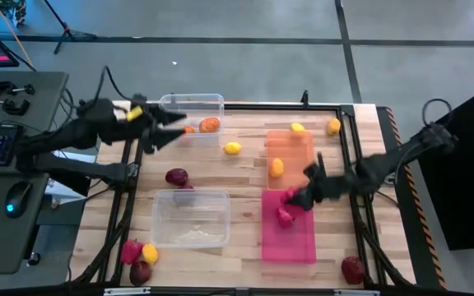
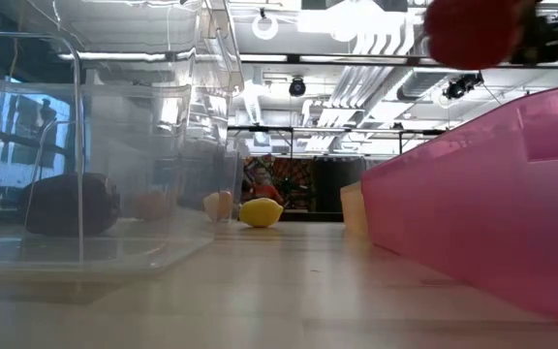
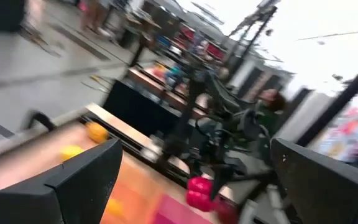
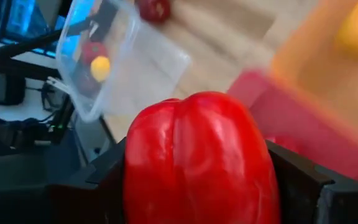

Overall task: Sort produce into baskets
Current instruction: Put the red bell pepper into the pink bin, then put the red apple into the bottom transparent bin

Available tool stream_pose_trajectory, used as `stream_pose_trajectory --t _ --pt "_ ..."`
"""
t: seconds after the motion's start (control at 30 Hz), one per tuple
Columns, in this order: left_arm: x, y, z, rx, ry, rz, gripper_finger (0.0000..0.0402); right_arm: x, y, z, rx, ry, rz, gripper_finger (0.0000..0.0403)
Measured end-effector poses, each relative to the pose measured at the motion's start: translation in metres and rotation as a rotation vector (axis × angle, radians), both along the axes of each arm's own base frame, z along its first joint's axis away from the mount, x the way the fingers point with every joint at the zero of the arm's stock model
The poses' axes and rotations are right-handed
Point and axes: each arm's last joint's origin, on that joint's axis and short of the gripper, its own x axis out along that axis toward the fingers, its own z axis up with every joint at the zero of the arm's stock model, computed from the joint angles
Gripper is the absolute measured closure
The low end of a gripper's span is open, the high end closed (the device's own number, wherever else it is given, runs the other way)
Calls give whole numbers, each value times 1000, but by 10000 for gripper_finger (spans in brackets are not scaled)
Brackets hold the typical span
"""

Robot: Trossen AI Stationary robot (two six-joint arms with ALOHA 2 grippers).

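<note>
My right gripper (image 1: 297,197) is shut on a bright red toy pepper (image 4: 197,162) above the far end of the pink bin (image 1: 290,238). One pink-red piece (image 1: 285,218) lies in that bin. In the low view the pepper (image 2: 478,29) hangs above the pink bin's wall (image 2: 492,213). My left gripper (image 1: 164,131) is open and empty at the left end of the far clear bin (image 1: 194,103), which holds two orange pieces (image 1: 210,125). The orange bin (image 1: 290,144) holds one yellow piece (image 1: 276,167). My right gripper pinches the red pepper by its two opposite sides (image 4: 135,174) between its two fingers (image 4: 297,177). It comes from the table's right, slanting down. The pepper is lifted clear above the pink bin.
A near clear bin (image 1: 192,218) stands left of the pink one. Loose on the table are a maroon piece (image 1: 177,177), two yellow ones (image 1: 233,148), an orange-yellow one (image 1: 333,126), three at the near left corner (image 1: 141,259) and a dark red one (image 1: 352,269).
</note>
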Motion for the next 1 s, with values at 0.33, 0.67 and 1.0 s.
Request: stream_pose_trajectory --t 0.33,0.67,1.0 --pt "14 -39 -49 -144 -80 -16 5 10 73 -46 109 162 64 139" --pt "30 -51 -52 -142 -107 129 5 27 89 -65 122 154 115 35" --pt "50 -57 -56 -196 -148 130 5 29 86 -62 41 137 308 7"
